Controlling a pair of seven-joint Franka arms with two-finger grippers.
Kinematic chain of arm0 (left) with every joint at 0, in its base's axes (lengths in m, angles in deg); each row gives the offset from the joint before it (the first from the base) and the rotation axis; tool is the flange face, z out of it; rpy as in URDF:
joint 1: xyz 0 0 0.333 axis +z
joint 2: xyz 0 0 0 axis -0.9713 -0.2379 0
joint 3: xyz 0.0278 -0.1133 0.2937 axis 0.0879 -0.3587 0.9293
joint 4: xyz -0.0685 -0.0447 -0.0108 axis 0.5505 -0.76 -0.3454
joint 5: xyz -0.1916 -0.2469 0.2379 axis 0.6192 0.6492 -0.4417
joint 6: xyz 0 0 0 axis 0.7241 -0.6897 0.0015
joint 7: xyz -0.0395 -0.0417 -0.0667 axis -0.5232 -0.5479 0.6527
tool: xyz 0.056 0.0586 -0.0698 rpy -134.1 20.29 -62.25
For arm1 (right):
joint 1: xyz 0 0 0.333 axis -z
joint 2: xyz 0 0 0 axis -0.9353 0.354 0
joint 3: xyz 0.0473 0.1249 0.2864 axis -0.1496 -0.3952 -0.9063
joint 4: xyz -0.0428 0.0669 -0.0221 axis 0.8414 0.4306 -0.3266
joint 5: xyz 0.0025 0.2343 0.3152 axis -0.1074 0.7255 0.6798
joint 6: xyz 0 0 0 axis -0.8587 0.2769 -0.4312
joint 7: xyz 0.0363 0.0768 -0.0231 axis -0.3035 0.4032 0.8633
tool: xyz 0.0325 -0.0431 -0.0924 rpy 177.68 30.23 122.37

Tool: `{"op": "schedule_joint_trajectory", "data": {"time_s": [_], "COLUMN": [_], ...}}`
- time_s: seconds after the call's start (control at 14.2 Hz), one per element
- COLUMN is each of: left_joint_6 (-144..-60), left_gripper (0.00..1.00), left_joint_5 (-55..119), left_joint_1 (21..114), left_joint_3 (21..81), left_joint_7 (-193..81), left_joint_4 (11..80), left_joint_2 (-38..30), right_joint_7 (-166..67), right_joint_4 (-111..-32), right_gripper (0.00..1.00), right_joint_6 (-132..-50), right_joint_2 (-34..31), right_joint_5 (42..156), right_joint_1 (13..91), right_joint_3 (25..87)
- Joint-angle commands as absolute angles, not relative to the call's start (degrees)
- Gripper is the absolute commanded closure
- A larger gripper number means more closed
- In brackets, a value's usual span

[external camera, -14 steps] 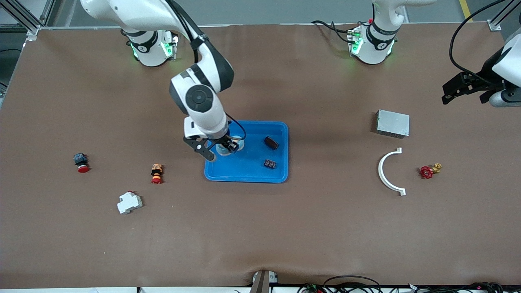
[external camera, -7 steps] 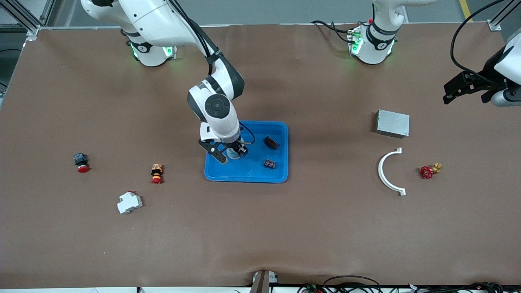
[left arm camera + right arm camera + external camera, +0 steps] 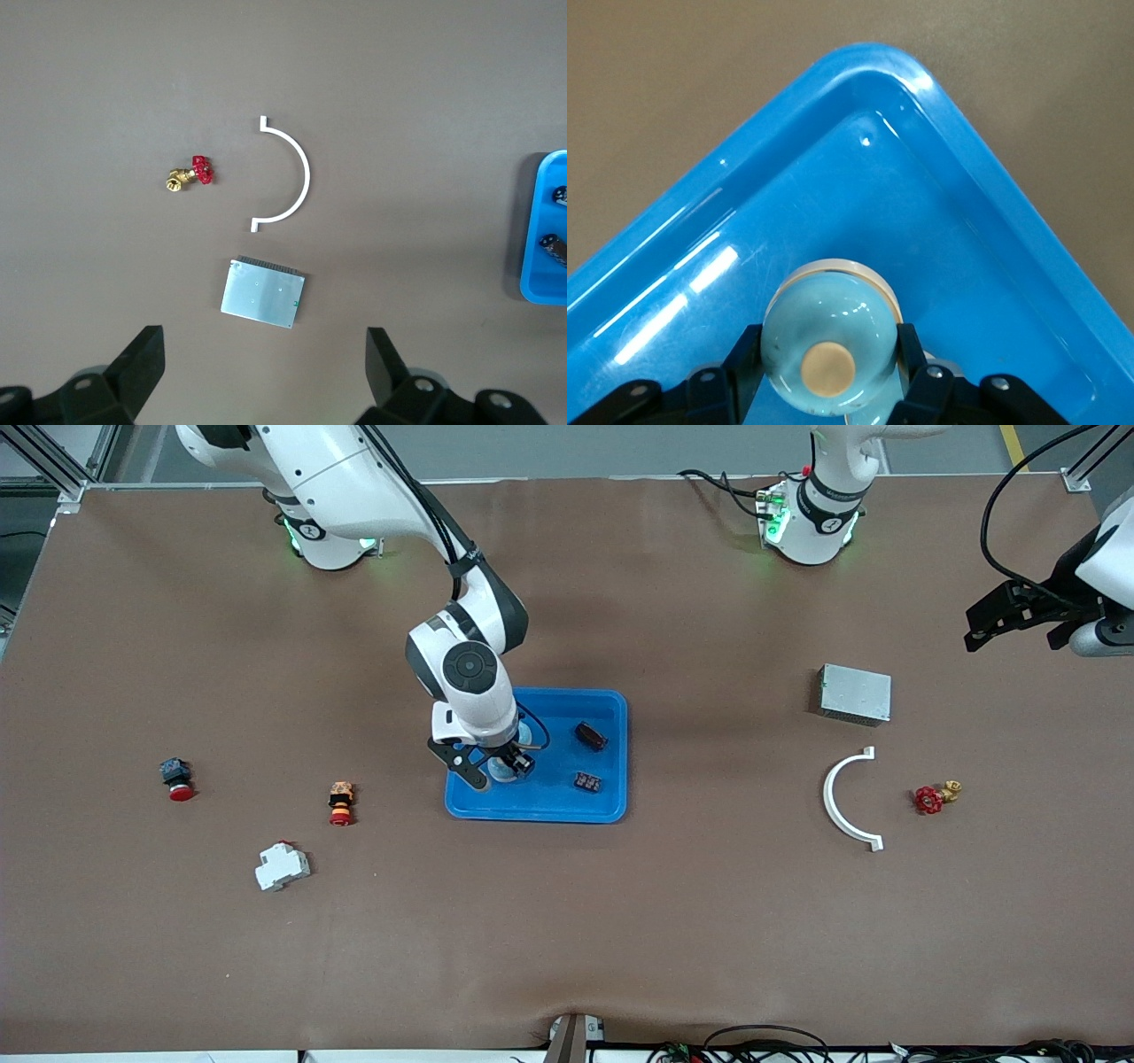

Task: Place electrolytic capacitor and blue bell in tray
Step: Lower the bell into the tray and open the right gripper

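The right claw [image 3: 498, 769] is low inside the tray [image 3: 611, 811], clenched on the blue bell [image 3: 826, 351], its fingers [image 3: 914, 374] pressing the dome's two sides near one tray corner. The electrolytic capacitor [image 3: 591, 736] (a dark cylinder) lies in the tray toward the left arm's end, with a small black block [image 3: 586, 782] nearer the front camera. The left claw [image 3: 266, 367] waits released above the bench [image 3: 709, 921], over a grey metal box [image 3: 262, 304].
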State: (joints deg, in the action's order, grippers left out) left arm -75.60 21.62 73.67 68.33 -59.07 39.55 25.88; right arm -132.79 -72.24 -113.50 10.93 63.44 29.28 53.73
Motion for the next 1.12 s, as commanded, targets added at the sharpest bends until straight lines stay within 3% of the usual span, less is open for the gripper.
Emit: {"op": "schedule_joint_trajectory", "data": {"time_s": [0.0, 1.05], "left_joint_6": [-74.8, -75.3], "left_gripper": [0.00, 0.00], "left_joint_5": [22.8, 22.7], "left_joint_1": [74.5, 74.5], "left_joint_3": [67.9, 67.8], "left_joint_7": [-59.8, -59.8], "left_joint_4": [39.0, 39.0], "left_joint_2": [25.8, 25.1], "right_joint_7": [-134.0, -134.0], "right_joint_4": [-69.7, -68.6], "right_gripper": [1.00, 1.00], "right_joint_6": [-113.5, -118.0], "right_joint_2": [12.8, 16.7], "right_joint_5": [62.2, 62.3], "right_joint_1": [30.0, 30.7], "right_joint_3": [53.4, 53.4]}}
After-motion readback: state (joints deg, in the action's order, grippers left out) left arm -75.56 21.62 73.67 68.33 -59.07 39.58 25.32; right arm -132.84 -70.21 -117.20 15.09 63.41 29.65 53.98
